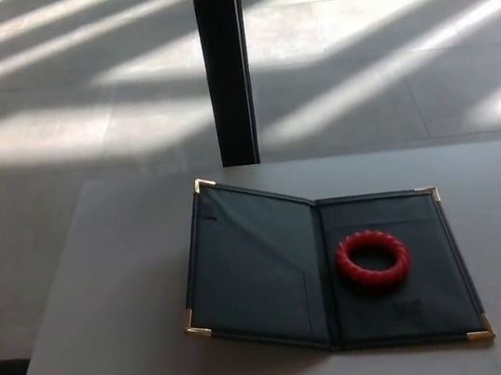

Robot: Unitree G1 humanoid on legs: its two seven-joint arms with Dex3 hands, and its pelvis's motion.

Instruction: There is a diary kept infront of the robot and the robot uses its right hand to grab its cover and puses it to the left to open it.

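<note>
Head view: the diary [324, 271] lies already open on the grey counter [113, 340], near its middle and slightly toward the robot's right. The right-hand panel rests flat on the counter; the left-hand cover [248, 268] is swung over to the left but not fully down, its outer edge tilted up off the surface. A red ring [373, 260] with a ribbed rim sits on the flat right-hand panel, just right of the spine. The covers look like thin, stiff boards in a smooth dark skin with brass corner caps [196, 329]; the item is judged light, rigid across each panel, hinged only at the spine, and somewhat slippery on the counter, so it may slide when pushed. The best hold is judged to be the free outer edge of the cover, away from the spine, where a pinch gives the most leverage. Neither the left hand nor the right hand appears in this view, so arm pose and the state of the fingers cannot be told. A dark post [225, 64] stands on the floor beyond the counter.
</note>
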